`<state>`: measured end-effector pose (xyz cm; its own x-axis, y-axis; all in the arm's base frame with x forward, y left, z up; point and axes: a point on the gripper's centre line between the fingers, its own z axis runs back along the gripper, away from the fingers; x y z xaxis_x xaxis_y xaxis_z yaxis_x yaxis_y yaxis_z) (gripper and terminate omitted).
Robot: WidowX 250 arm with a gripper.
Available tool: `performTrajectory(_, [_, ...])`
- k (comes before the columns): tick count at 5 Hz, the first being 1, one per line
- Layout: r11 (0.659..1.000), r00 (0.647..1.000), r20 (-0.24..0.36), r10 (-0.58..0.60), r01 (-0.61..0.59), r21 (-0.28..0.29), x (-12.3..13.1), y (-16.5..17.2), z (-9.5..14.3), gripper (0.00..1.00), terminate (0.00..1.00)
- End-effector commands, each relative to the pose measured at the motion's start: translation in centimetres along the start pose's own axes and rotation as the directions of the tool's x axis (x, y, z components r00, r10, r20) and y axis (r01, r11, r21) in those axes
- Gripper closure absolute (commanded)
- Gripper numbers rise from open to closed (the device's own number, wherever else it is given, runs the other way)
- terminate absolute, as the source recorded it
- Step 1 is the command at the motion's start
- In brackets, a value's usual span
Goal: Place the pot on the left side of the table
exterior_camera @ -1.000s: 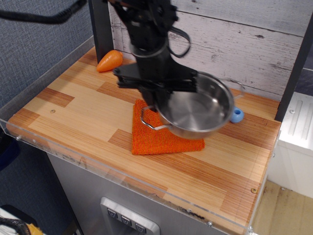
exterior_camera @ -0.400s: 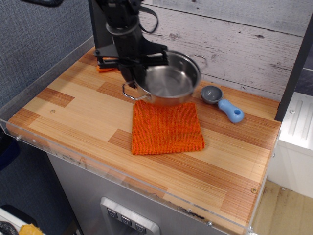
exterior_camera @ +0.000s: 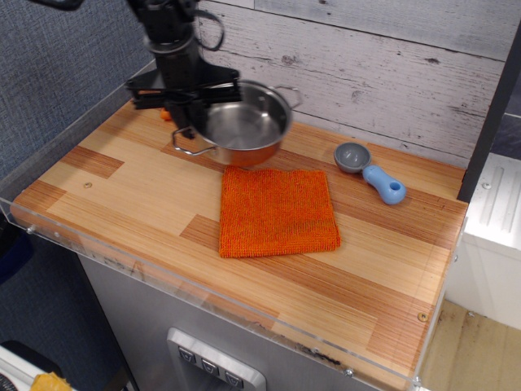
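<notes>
End effector (exterior_camera: pixel 191 96) clamped on left rim of the pot (exterior_camera: pixel 244 126), pot just right of it, above the table (exterior_camera: pixel 130 187).

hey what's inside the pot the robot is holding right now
The pot looks empty: only its shiny steel bottom and wall show. The gripper grips its left rim and hides a small strip of the inside there.

The pot (exterior_camera: pixel 244 126) is shiny silver steel with thin wire handles of the same colour. The pincer (exterior_camera: pixel 186 99) is black. The table (exterior_camera: pixel 130 191) shows striped planks, pale tan beside reddish brown, with a clear edge. The cloth (exterior_camera: pixel 277 211) is bright orange with a fine ribbed weave. The scoop (exterior_camera: pixel 368 170) has a grey bowl and a light blue handle. The back wall (exterior_camera: pixel 391 73) is whitewashed grey board.
</notes>
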<state>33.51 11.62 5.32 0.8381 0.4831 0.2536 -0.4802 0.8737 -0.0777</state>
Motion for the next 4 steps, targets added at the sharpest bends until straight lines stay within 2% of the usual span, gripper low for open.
performTrajectory(1, [0.998,0.998,0.026,0.052,-0.052,0.020,1.5,2.9,-0.5,1.00,0.00])
performTrajectory(3, [0.998,0.998,-0.010,0.063,-0.063,0.014,1.7,2.4,-2.8,1.00,0.00])
performTrajectory(4, [0.996,0.996,-0.034,0.082,-0.083,-0.028,1.2,1.9,-3.0,0.00,0.00])
